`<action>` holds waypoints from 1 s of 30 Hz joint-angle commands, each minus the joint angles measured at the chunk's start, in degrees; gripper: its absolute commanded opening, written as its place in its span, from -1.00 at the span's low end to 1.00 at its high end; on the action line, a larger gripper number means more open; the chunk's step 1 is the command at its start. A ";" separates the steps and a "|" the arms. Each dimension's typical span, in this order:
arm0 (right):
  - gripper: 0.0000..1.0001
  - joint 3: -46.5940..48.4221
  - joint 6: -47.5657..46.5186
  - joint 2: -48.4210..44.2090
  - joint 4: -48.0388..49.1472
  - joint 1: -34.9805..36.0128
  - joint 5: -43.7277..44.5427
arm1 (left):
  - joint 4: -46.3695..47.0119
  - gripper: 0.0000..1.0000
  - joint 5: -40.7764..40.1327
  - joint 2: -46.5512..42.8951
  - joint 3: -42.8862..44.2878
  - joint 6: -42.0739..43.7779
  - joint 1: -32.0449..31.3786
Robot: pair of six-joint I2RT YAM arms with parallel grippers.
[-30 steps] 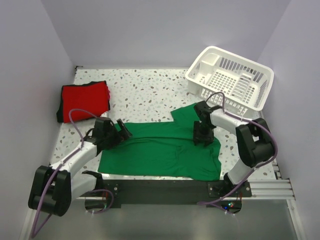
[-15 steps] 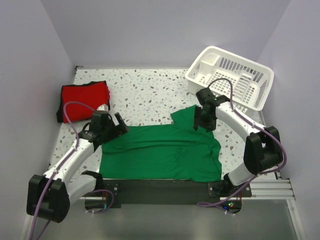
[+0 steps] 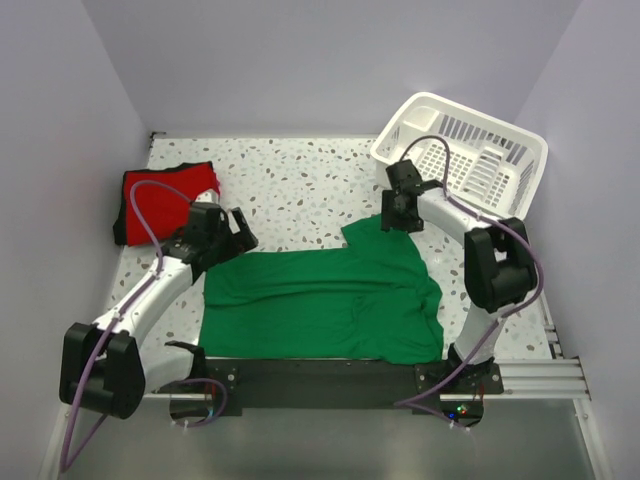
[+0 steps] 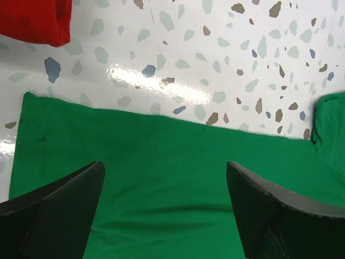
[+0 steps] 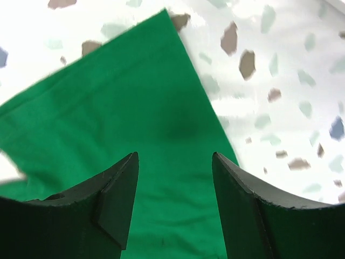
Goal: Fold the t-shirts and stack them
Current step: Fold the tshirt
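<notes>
I see the green shirt (image 3: 320,300) spread flat on the tabletop (image 3: 290,180), one sleeve sticking out at its far right corner. My left hand (image 4: 164,164) hovers over the shirt's far left corner, fingers spread wide and holding nothing. My right hand (image 5: 175,156) hangs above that far right sleeve, fingers also apart, nothing between them. The red shirt (image 3: 165,195) sits folded beyond the green shirt's far left corner, apart from it. The white basket (image 3: 470,160) stands beyond its far right corner.
</notes>
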 commanded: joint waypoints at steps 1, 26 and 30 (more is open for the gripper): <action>0.20 3.02 -3.26 4.01 9.72 -0.30 -0.91 | 2.85 1.00 -2.41 0.62 3.39 1.63 -0.15; 0.19 6.61 -3.79 15.53 21.09 -0.22 4.98 | 4.26 1.00 -3.65 4.23 4.01 3.13 -0.06; 0.11 7.06 -2.82 16.15 18.10 -0.30 5.07 | 3.47 1.00 -4.35 3.97 3.83 3.04 -0.06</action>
